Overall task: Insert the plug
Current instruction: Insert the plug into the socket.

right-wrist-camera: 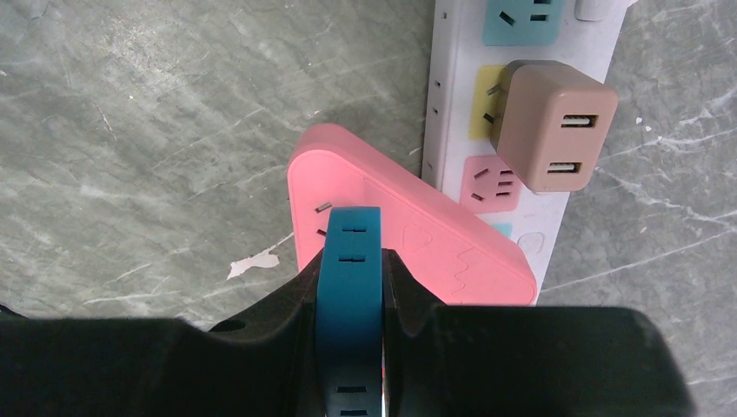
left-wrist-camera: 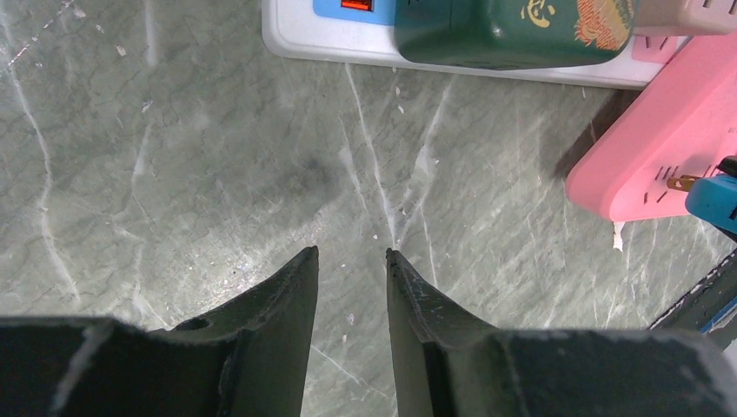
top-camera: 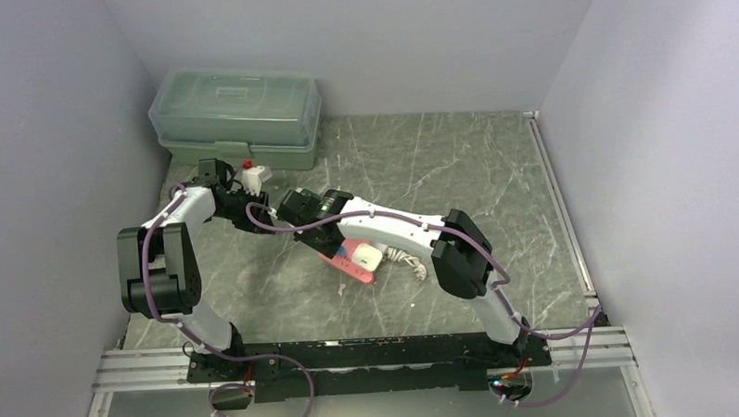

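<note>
Two metal prongs [right-wrist-camera: 323, 207], boxy blue plug [right-wrist-camera: 349, 261], at smooth rounded pink strip [right-wrist-camera: 417, 234].

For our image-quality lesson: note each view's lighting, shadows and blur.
Top external: even, soft light, faint shadows, all sharp. Left wrist: dull sheen on the table, a dark shadow beside the pink power strip. Right wrist: the blue plug is crisp; the right gripper holding it is black, nearly detail-free.
</note>
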